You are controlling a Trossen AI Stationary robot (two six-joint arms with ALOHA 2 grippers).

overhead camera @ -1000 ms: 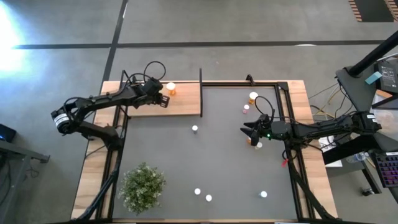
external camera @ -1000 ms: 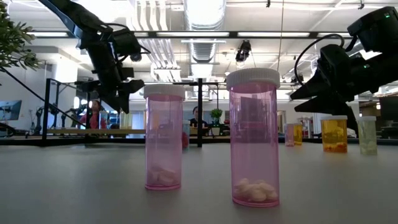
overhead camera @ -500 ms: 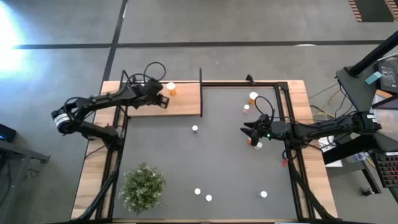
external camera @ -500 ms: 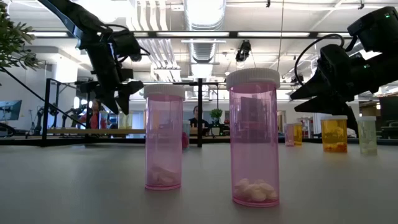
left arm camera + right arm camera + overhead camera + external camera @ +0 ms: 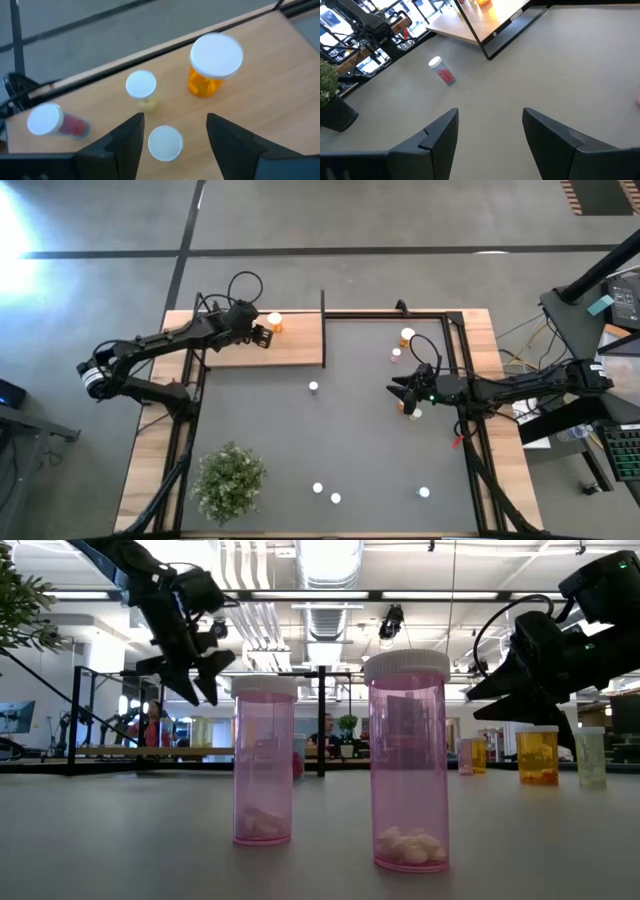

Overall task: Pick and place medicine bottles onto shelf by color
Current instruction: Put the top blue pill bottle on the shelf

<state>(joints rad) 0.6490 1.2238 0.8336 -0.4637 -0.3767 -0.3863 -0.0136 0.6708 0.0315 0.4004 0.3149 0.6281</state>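
My left gripper hangs open above the light-wood shelf at the table's far left. In the left wrist view a small white-capped bottle stands on the shelf below and between its fingers, untouched. Around it on the shelf stand a second small bottle, a larger orange bottle and a red one. My right gripper waits open over the table's right side, with nothing between its fingers. Other bottles stand scattered on the dark tabletop.
Two pink bottles stand near the table's front edge. A red bottle stands mid-table, and more bottles are near my right gripper. A green plant is at the front left. Thin black rods edge the shelf.
My left gripper has opened and risen above the shelf, letting go of the small white-capped bottle, which stays standing on the board.
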